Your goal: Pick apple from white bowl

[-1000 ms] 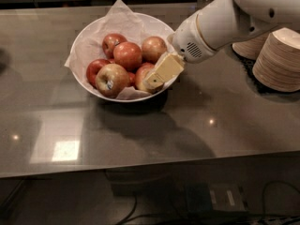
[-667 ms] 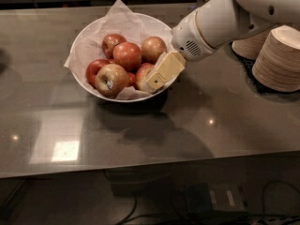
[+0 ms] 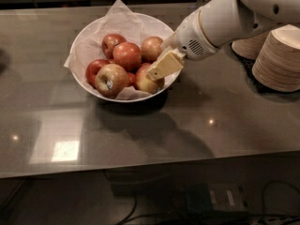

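Note:
The white bowl (image 3: 89, 34), lined with crinkled white paper, sits on the counter at the left centre and holds several apples. The apple (image 3: 144, 83) with a pale yellow patch lies at the bowl's right front, partly hidden. My gripper (image 3: 153, 75) reaches in from the upper right over the bowl's right rim, and its tan tip lies against the top of that apple. A yellow-red apple with a small sticker (image 3: 111, 80) lies at the front left. Red apples (image 3: 126, 55) fill the middle and back.
Stacks of tan paper plates (image 3: 279, 62) stand at the right edge, close under my white arm (image 3: 225, 18). The dark glossy counter (image 3: 140, 130) runs to a front edge at the bottom. Cables lie on the floor below.
The gripper has stayed at the right-front apple and has risen only slightly. The apples and the bowl have not moved.

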